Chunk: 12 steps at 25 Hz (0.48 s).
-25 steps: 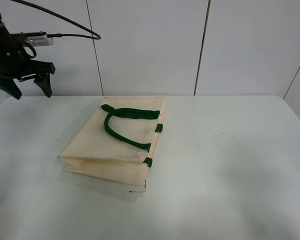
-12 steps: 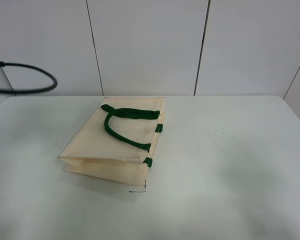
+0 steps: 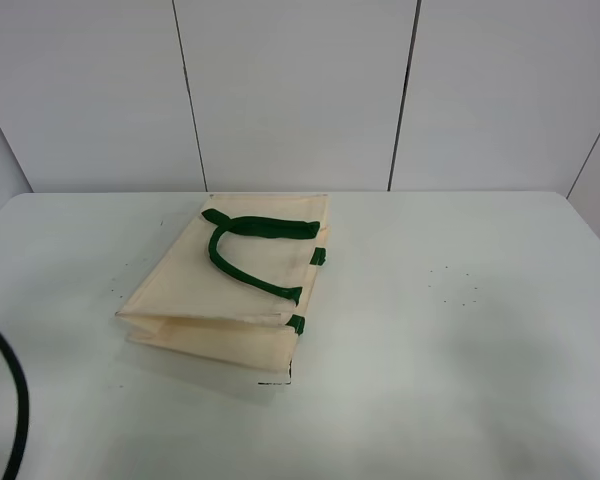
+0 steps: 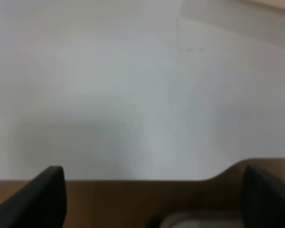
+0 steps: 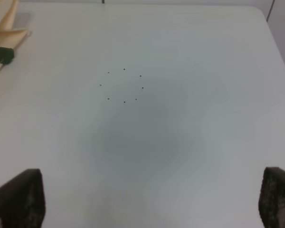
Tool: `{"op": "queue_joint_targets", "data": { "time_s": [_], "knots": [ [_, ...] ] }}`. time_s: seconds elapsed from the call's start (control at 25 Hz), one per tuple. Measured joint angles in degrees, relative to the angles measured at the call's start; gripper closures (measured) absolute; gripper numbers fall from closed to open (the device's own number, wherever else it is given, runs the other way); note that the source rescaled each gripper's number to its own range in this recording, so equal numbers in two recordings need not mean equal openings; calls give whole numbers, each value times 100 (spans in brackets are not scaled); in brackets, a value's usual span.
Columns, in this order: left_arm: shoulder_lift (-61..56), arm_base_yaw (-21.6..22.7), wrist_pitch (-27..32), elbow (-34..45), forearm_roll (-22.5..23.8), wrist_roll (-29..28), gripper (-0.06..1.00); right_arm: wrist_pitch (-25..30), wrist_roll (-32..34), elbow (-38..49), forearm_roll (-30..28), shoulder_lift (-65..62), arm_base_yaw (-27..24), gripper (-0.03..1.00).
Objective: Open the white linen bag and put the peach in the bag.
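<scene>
The white linen bag (image 3: 215, 300) lies flat and folded on the white table (image 3: 460, 340), left of centre, with its dark green handles (image 3: 242, 268) on top. A corner of it with a green tab (image 5: 1, 54) shows in the right wrist view. The peach is not in view. My left gripper (image 4: 152, 199) is open and empty; only its two dark fingertips show, over the table's edge. My right gripper (image 5: 149, 199) is open and empty over bare table to the right of the bag. Neither arm shows in the exterior high view.
A black cable (image 3: 16, 400) curves in at the lower left of the exterior high view. A ring of small dark dots (image 5: 123, 85) marks the table to the right of the bag. Brown surface (image 4: 133, 199) lies beyond the table's edge.
The left arm has dropped from the upper left out of the exterior high view; only its cable now shows at the lower left. The bag has not moved.
</scene>
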Motion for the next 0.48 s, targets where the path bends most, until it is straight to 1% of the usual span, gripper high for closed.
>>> {"op": "queue_joint_targets", "data": {
  "time_s": [0.12,0.48],
  "knots": [
    [-630,0,-99,42,0,0,-6,0,0,0,0,0,0,-3],
    [-2041,0,-98,60,0,13,-6,0,0,0,0,0,0,-3]
  ]
}}
